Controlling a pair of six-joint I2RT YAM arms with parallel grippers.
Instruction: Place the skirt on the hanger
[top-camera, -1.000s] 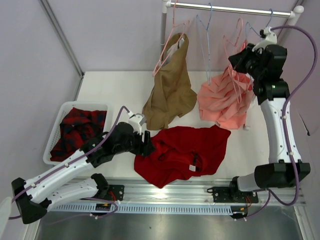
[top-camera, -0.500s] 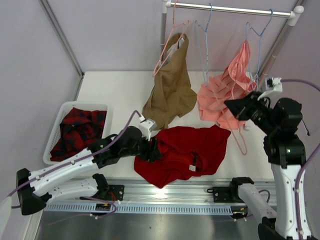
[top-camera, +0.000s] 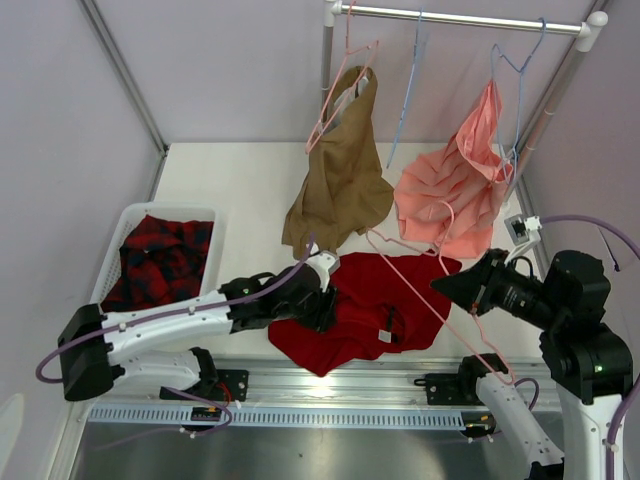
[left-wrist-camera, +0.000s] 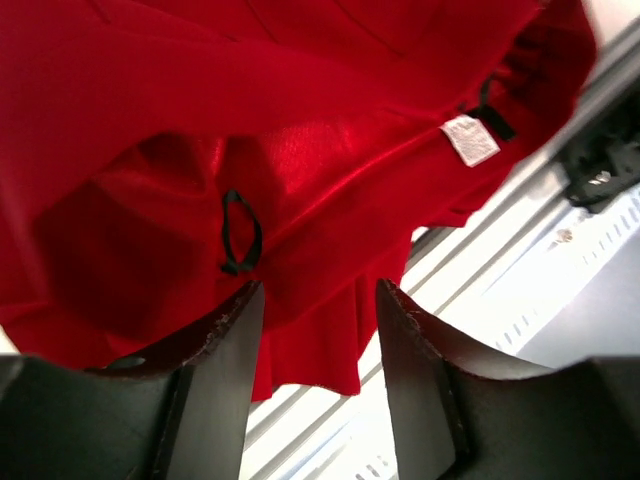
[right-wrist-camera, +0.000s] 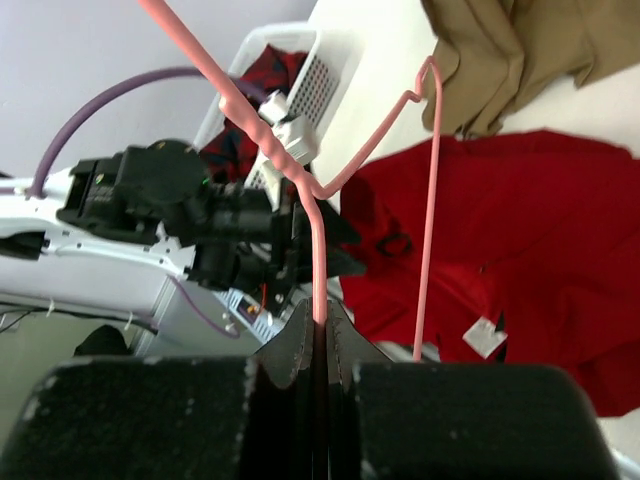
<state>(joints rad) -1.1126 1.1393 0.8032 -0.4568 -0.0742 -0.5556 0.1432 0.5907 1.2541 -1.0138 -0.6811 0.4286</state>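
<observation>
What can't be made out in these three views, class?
- Left wrist view: the skirt, its outline cut off by the frame edges.
- Right wrist view: the hanger, one end cut off by the top edge.
- Top view: the left tool, tips hidden under its own body.

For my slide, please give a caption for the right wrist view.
Right gripper shut on a thin pale-pink wire hanger; plain deep-red cloth skirt lies beyond.

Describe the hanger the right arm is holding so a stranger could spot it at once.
Start at the white table and find the deep-red skirt spread at its near edge. Slanting above the skirt's right side is the hanger, a thin pale-pink wire triangle pinched in the right arm's fingers. Unlike the other hangers hooked on the rail, it alone is off the rail.
</observation>
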